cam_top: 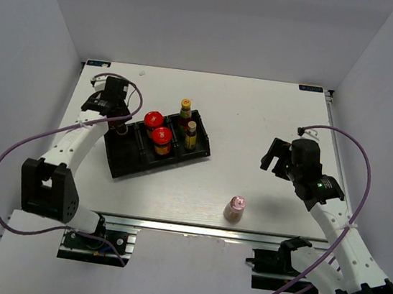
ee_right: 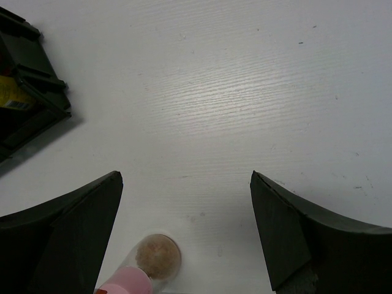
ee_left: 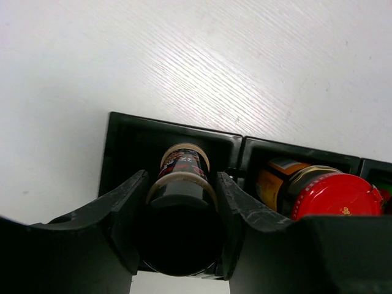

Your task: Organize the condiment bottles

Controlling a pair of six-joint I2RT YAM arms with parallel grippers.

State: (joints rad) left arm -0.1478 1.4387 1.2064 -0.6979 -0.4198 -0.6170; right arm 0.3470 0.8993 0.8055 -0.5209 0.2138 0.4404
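Note:
My left gripper (cam_top: 118,119) is shut on the dark-capped jar (ee_left: 181,208), which it holds in the air over the left compartment of the black tray (cam_top: 125,164). In the left wrist view its jaws (ee_left: 182,177) press the cap on both sides. Two red-lidded jars (cam_top: 154,119) (cam_top: 161,137) fill the middle compartment. Two yellow-capped sauce bottles (cam_top: 186,107) (cam_top: 191,134) stand in the right compartment. The pink-capped jar (cam_top: 235,208) stands alone near the table's front edge. My right gripper (cam_top: 275,157) is open and empty, hovering to the right of and beyond it. In the right wrist view the pink-capped jar (ee_right: 152,262) sits low between the fingers.
A red-lidded jar (ee_left: 334,196) sits close to my left gripper's right finger in the neighbouring compartment. The tray's corner (ee_right: 30,98) shows at the left of the right wrist view. White walls enclose the table on three sides.

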